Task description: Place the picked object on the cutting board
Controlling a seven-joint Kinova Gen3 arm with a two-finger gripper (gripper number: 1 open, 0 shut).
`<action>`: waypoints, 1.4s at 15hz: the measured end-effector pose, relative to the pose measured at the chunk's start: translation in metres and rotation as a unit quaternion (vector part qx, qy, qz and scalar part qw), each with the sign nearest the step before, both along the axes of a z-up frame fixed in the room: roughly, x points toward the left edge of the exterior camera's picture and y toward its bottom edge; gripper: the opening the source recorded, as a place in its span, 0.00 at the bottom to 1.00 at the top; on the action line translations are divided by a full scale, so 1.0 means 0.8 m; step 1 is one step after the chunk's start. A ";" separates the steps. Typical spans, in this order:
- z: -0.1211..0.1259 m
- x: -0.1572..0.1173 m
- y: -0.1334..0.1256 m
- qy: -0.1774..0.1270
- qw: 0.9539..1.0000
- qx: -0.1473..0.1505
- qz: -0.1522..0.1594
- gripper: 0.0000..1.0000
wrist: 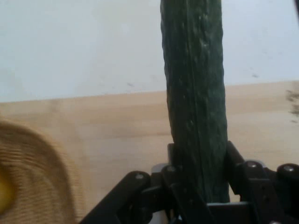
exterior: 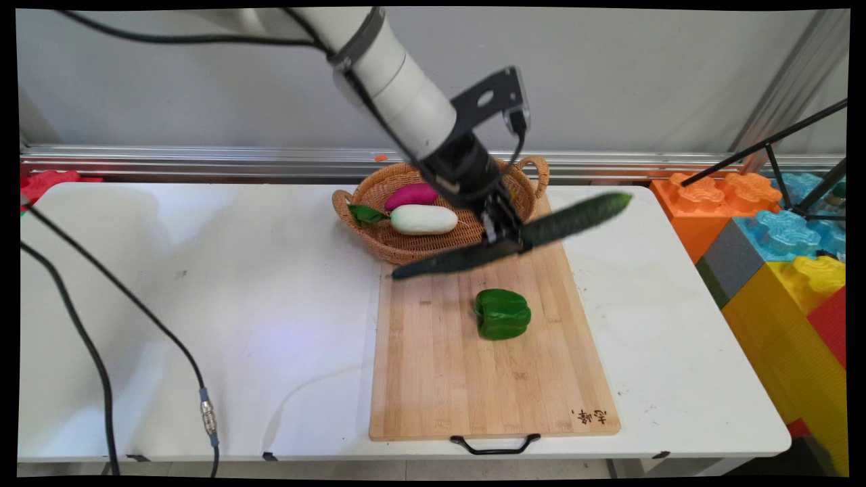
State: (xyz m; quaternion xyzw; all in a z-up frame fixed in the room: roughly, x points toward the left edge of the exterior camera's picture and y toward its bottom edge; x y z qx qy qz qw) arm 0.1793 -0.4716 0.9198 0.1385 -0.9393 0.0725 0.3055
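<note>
My gripper (exterior: pixel 504 240) is shut on a long dark green cucumber (exterior: pixel 514 237) near its middle and holds it in the air, tilted, above the far end of the wooden cutting board (exterior: pixel 440 365). In the hand view the cucumber (wrist: pixel 196 93) runs straight up from between the fingers, over the board (wrist: pixel 117 135) and the white table (wrist: pixel 79 46). A green bell pepper (exterior: pixel 502 313) lies on the board, below and in front of the cucumber. Just behind stands a wicker basket (exterior: pixel 358 216) with a white radish (exterior: pixel 424 219) and a purple vegetable (exterior: pixel 411 195) in it.
The basket's rim (wrist: pixel 32 163) shows at the hand view's lower left. Large coloured toy blocks (exterior: pixel 778 257) are stacked beyond the table's right edge, with black tripod legs (exterior: pixel 778 145) above them. Black cables (exterior: pixel 101 325) hang over the table's left side. The board's black handle (exterior: pixel 495 445) faces the near edge.
</note>
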 end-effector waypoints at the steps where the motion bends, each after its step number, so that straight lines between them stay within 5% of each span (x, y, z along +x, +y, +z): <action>1: -0.004 -0.004 0.014 -0.002 1.000 0.004 -0.004 0.00; 8: -0.075 -0.031 0.088 -0.022 0.999 0.003 -0.046 0.00; 18: -0.177 -0.058 0.117 -0.048 0.997 -0.026 -0.062 0.00; 19: -0.183 -0.059 0.120 -0.051 0.996 -0.029 -0.065 1.00; 21: -0.188 -0.060 0.123 -0.053 0.996 -0.032 -0.068 1.00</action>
